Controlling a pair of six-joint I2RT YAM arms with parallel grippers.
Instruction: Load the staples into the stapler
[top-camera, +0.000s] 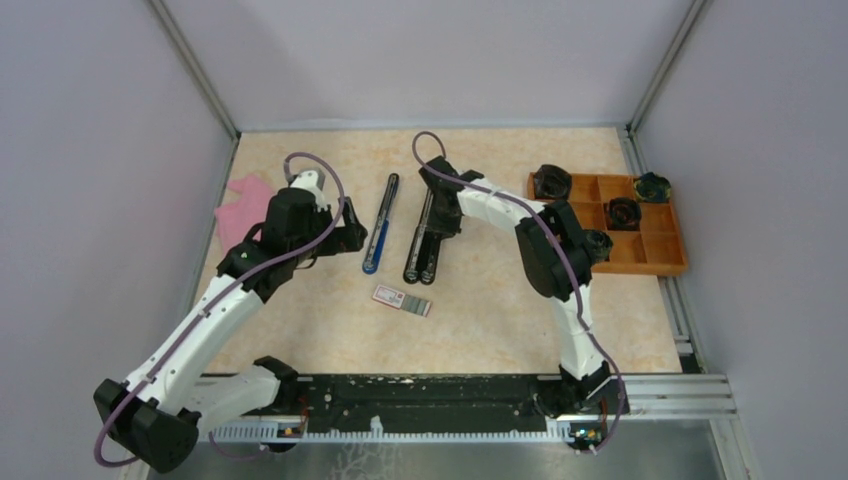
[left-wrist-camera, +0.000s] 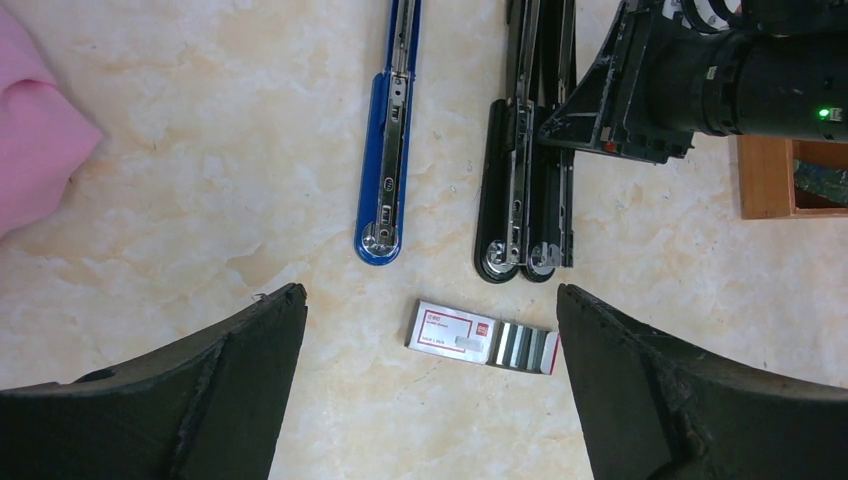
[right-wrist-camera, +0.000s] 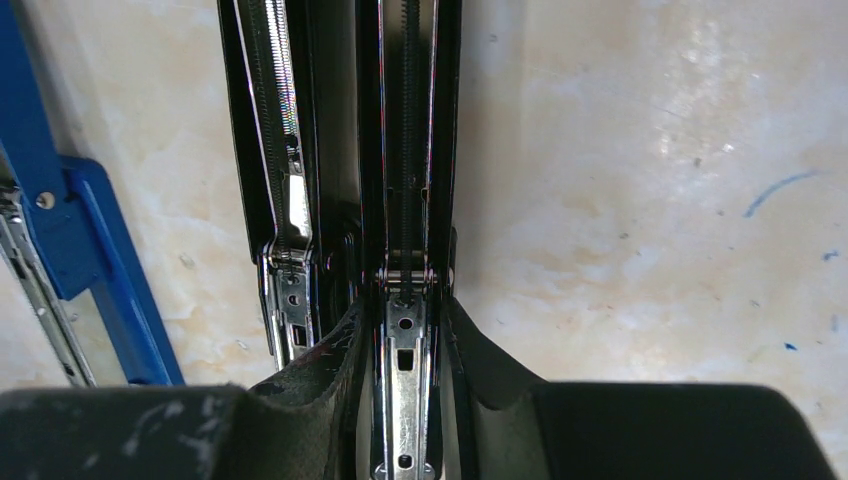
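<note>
Marbled table (top-camera: 500, 320) carries the staples (left-wrist-camera: 483, 338); our left claw (left-wrist-camera: 430, 297) hangs spread nearby, our right claw (right-wrist-camera: 403, 320) clenches the open black stapler (top-camera: 421, 248).

Marbled beige table (top-camera: 500, 325) — on it: pink cloth (top-camera: 245, 208), blue stapler (top-camera: 381, 222), black stapler (top-camera: 416, 260), staples (top-camera: 402, 299), wooden tray (top-camera: 640, 268).

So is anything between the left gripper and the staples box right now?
Nothing visible. The left gripper is open, and the staples box lies on bare table, framed between its fingers in the wrist view. The blue stapler and black stapler lie beyond, apart from the box.
</note>
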